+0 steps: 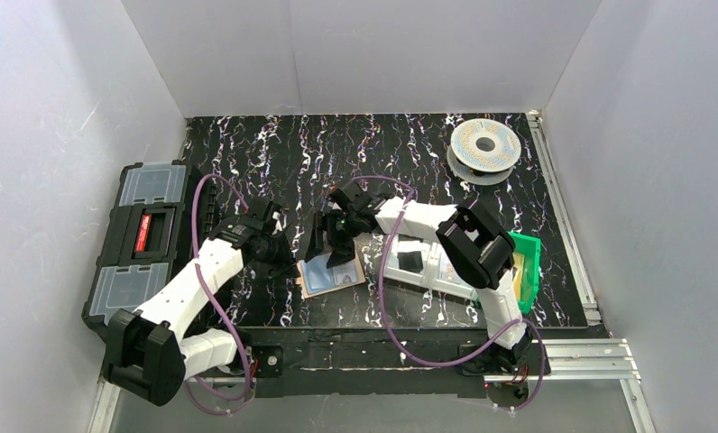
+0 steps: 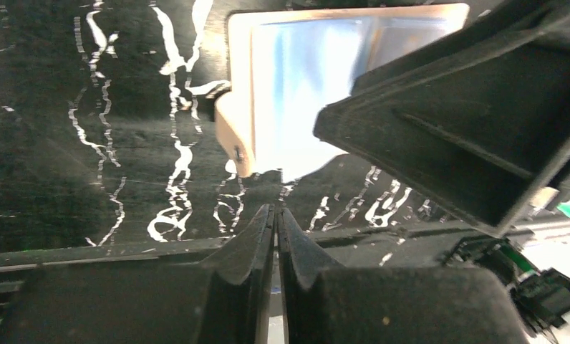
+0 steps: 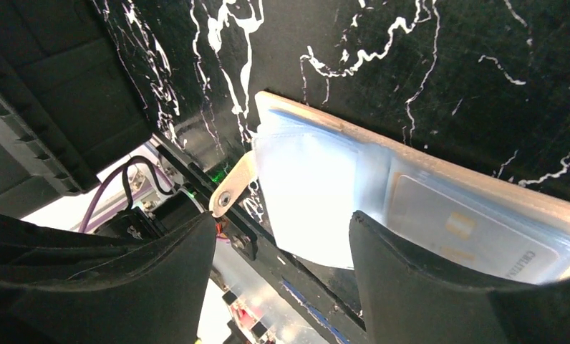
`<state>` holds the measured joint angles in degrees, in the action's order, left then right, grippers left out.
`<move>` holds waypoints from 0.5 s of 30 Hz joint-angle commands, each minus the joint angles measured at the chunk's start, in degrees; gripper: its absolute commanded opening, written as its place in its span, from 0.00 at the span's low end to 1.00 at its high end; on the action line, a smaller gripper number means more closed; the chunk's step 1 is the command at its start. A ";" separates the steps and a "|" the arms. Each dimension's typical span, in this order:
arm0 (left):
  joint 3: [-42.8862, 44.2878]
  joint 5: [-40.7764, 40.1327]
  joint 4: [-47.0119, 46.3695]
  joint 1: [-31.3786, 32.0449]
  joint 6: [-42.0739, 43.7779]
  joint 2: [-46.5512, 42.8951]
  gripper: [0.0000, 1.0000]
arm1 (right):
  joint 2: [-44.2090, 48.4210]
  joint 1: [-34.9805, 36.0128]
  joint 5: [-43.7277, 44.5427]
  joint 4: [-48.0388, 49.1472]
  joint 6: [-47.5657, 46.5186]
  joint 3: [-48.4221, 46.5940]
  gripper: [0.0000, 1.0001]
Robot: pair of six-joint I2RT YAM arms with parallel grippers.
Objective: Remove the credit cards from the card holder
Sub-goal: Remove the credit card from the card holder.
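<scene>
The tan card holder (image 1: 355, 273) lies flat on the black marbled mat in front of both arms. On it lie clear, bluish plastic sleeves. In the right wrist view the holder's tan edge (image 3: 318, 115) frames a pale shiny plastic sleeve and a card (image 3: 468, 229) with printed marks. My right gripper (image 3: 282, 229) (image 1: 334, 245) hovers over the holder's left end, jaws open, nothing pinched. My left gripper (image 2: 276, 215) (image 1: 283, 248) is shut and empty just left of the holder (image 2: 233, 136); a sleeve (image 2: 303, 86) shows beyond its tips.
A black toolbox (image 1: 143, 244) sits at the left edge. A clear compartment tray (image 1: 428, 266) and a green bin (image 1: 529, 262) lie under the right arm. A filament spool (image 1: 484, 149) stands at the back right. White walls enclose the mat.
</scene>
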<state>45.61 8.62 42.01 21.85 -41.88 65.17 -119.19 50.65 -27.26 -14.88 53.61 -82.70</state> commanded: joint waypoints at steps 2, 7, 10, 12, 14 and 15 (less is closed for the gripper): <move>4.54 7.36 -2.96 0.12 -0.02 1.17 0.09 | 6.45 -0.02 3.48 -2.39 -1.91 -0.12 0.75; 4.98 12.54 -9.32 0.17 -3.41 6.15 0.13 | 10.21 -1.12 12.69 -10.40 -4.92 0.76 0.68; 3.93 15.74 -14.25 0.09 -5.60 9.39 0.19 | 11.27 -2.28 14.47 -12.85 -6.34 2.24 0.62; 3.63 16.86 -16.71 0.12 -6.30 11.54 0.20 | 11.94 -2.86 15.53 -13.30 -7.18 3.79 0.60; 3.53 17.21 -18.86 0.12 -6.60 13.45 0.22 | 12.23 -2.90 16.79 -14.02 -8.34 4.56 0.58; 3.44 17.14 -19.72 0.12 -6.68 14.24 0.22 | 11.97 -2.92 17.18 -14.63 -8.91 4.44 0.57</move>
<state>49.46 22.31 27.64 21.87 -46.85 77.52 -108.36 48.23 -14.30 -24.99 47.97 -79.74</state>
